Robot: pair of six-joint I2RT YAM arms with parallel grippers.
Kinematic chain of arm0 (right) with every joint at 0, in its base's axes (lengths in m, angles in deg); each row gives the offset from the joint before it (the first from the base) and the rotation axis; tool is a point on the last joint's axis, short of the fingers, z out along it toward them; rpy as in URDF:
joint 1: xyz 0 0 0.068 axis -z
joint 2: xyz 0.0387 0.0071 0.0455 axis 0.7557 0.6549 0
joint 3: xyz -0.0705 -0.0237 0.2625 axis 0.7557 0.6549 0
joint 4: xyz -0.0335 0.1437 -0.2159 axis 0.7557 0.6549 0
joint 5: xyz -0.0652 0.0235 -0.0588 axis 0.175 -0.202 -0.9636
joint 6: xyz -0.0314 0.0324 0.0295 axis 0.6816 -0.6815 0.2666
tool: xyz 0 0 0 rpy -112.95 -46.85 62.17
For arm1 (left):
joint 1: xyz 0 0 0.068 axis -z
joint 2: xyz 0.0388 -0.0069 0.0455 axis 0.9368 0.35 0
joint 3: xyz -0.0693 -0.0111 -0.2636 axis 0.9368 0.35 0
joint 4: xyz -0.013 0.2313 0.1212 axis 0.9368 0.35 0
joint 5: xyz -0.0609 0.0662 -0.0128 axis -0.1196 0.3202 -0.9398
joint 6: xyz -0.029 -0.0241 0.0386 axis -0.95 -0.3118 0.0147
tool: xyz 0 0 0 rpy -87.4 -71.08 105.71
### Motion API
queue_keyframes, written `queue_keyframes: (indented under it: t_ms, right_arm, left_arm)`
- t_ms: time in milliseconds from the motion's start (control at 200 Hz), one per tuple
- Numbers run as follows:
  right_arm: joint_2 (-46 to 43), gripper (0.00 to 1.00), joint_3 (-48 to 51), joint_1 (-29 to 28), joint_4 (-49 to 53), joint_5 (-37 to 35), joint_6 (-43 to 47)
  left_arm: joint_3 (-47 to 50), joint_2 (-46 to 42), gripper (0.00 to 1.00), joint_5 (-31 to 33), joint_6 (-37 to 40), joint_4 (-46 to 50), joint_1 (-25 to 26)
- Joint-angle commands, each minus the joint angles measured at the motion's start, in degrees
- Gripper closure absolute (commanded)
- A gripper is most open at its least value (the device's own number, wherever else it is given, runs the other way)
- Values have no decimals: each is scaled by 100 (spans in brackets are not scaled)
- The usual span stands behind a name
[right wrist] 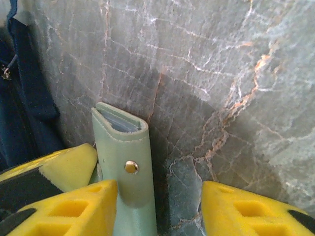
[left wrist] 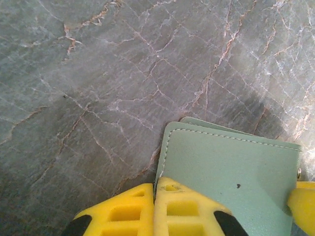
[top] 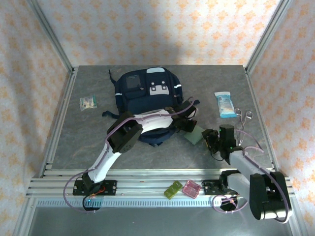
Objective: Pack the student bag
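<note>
The student bag (top: 147, 91), a navy backpack with white patches, lies at the middle back of the table; its dark fabric (right wrist: 19, 103) shows at the left of the right wrist view. Just right of it a pale green stitched wallet (top: 195, 135) stands on edge. My left gripper (top: 189, 123) reaches over the bag and is shut beside the wallet's corner (left wrist: 231, 172), its yellow fingers (left wrist: 187, 211) pressed together with nothing between them. My right gripper (top: 210, 140) is open around the wallet (right wrist: 129, 162). The wallet sits against the left finger (right wrist: 83, 206), with a gap to the right one.
A blue and white tissue pack (top: 225, 104) and metal scissors (top: 243, 118) lie at the right. A small packet (top: 88, 102) lies at the left. Green (top: 173, 190) and pink (top: 191, 188) boxes sit on the front rail. Patterned walls enclose the table.
</note>
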State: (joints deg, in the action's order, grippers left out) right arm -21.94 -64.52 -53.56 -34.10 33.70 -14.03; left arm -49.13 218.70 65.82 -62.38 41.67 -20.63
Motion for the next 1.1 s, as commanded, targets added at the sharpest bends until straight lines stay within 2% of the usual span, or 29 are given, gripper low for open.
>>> queue_keyframes:
  t_ms: [0,90,250,390,496,551,636,811,1096]
  right_arm:
    - [849,58,113,-238,-1775,763,122]
    - [874,60,70,-266,-1964,924,153]
    - [338,57,-25,-345,-1702,695,322]
    - [212,58,12,-353,-1640,683,381]
    - [259,70,68,-347,-1658,681,364]
    - [235,80,70,-352,-1618,628,355]
    - [120,90,-26,-344,-1216,378,399]
    - [-441,95,-275,-283,-219,-4,513]
    - [-1437,96,-667,-265,551,-13,611]
  left_arm:
    - [181,9,97,-140,-111,143,53]
    - [180,-2,96,-118,-119,130,60]
    - [156,-4,97,-150,-135,95,60]
    - [116,-21,97,-173,-163,51,60]
    - [93,-37,97,-197,-189,42,62]
    - [119,-88,97,-169,-207,31,60]
    - [216,-286,96,-58,-224,-2,60]
    - [478,-1123,75,354,-196,-14,1]
    - [1160,-2819,55,1255,453,455,-262]
